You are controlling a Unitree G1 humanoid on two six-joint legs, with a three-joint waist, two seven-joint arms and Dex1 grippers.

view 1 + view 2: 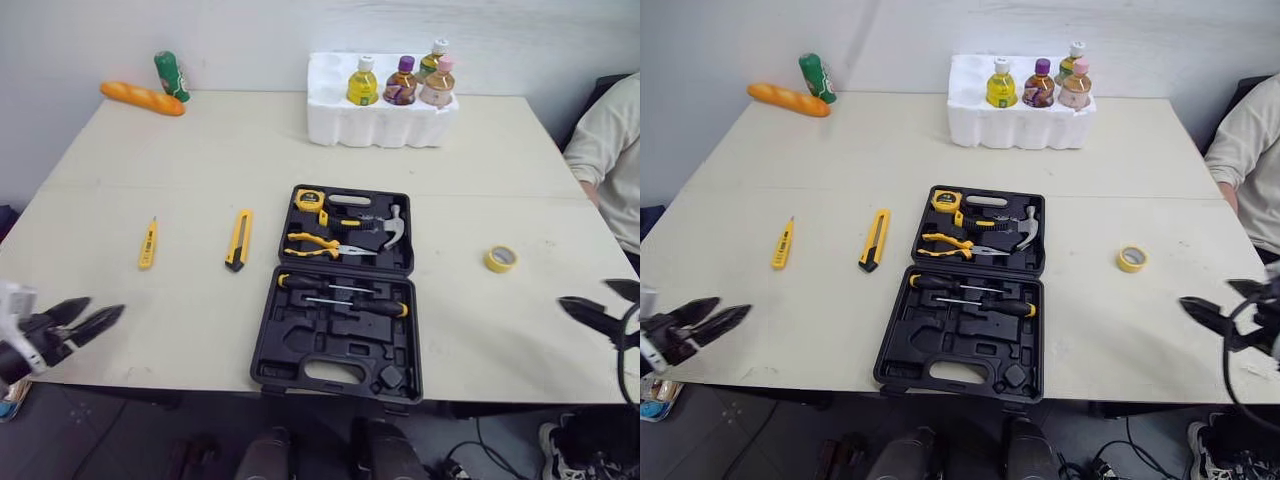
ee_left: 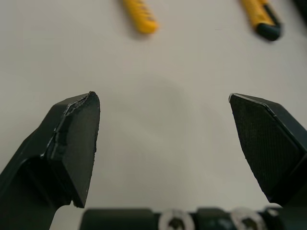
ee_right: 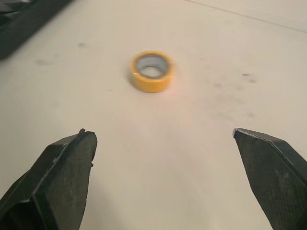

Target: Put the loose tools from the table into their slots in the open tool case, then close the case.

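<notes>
The black tool case lies open mid-table, holding a tape measure, hammer, pliers and two screwdrivers. To its left lie a yellow utility knife and a small yellow tester screwdriver. A yellow tape roll rests right of the case. My left gripper hovers open at the table's front left edge, nothing between its fingers. My right gripper stands open at the front right edge, short of the tape roll, fingers empty.
A white foam tray with several bottles stands at the back. A bread loaf and green can sit at the back left. A person's sleeve shows at the right edge.
</notes>
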